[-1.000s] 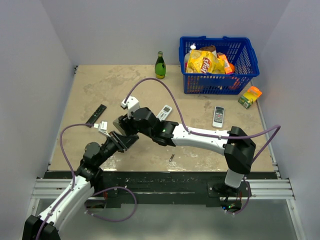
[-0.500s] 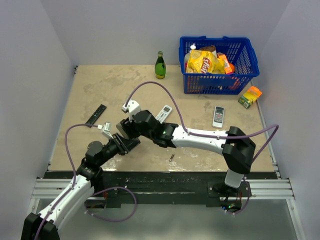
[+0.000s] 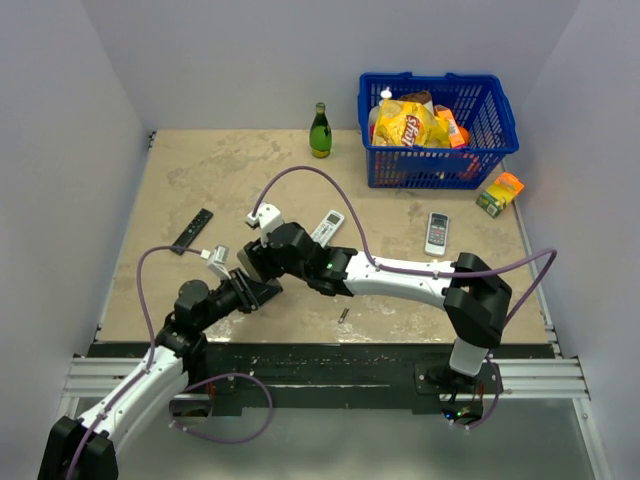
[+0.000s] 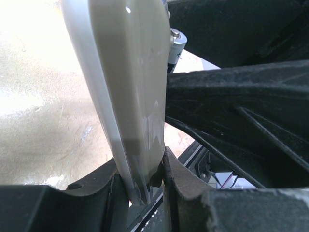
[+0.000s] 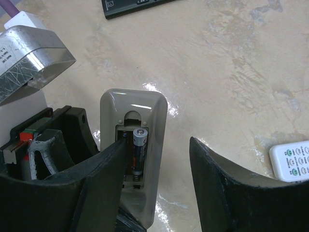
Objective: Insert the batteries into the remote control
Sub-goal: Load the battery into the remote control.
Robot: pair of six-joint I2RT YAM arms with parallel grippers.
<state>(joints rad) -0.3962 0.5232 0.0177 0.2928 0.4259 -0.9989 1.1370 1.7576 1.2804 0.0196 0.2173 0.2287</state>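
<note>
My left gripper (image 4: 145,188) is shut on the lower edge of the remote control (image 4: 130,87) and holds it grey back up. In the right wrist view the remote (image 5: 157,121) has its back compartment uncovered. One battery (image 5: 138,150) lies in the compartment, and its silver end (image 4: 176,46) sticks up a little. My right gripper (image 5: 155,145) is open and empty, its jaws either side of the compartment. In the top view both grippers, left (image 3: 258,292) and right (image 3: 255,262), meet at the table's near left and hide the remote. A second battery (image 3: 343,316) lies loose on the table.
A long flat black strip (image 3: 192,229) lies at the left, also seen from the right wrist (image 5: 135,6). Two other white remotes (image 3: 327,226) (image 3: 437,233) lie mid-table. A blue basket (image 3: 440,160) of snacks, a green bottle (image 3: 320,131) and an orange-green box (image 3: 500,193) stand at the back.
Both grippers have shifted slightly to the right and toward the near edge together, with the remote still held in the left one. Nothing else on the table has moved.
</note>
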